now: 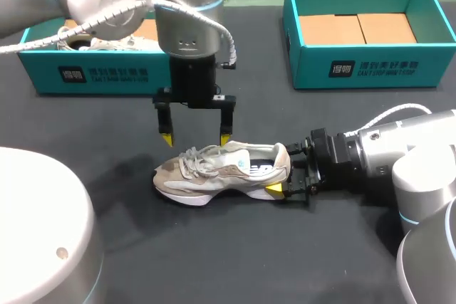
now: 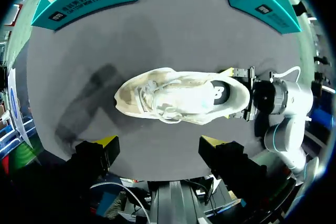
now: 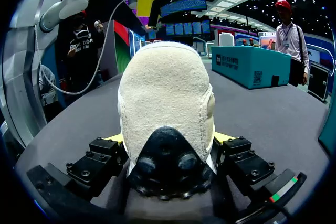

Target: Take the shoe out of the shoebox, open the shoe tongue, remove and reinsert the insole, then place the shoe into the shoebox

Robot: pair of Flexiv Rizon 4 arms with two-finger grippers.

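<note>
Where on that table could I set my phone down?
Bare table lies on the robot's side of the shoe and between the left shoebox and right shoebox at the back. Crowded around the shoe: left gripper hangs over its laces, right gripper clamps its heel.

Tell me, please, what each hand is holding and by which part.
The right hand grips the shoe by its heel, a finger on each side. The left hand hangs open above it, holding nothing.

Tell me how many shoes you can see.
2. One shoe lies on the table, heel in the right hand; a second shoe sits in the left shoebox, partly hidden.
</note>
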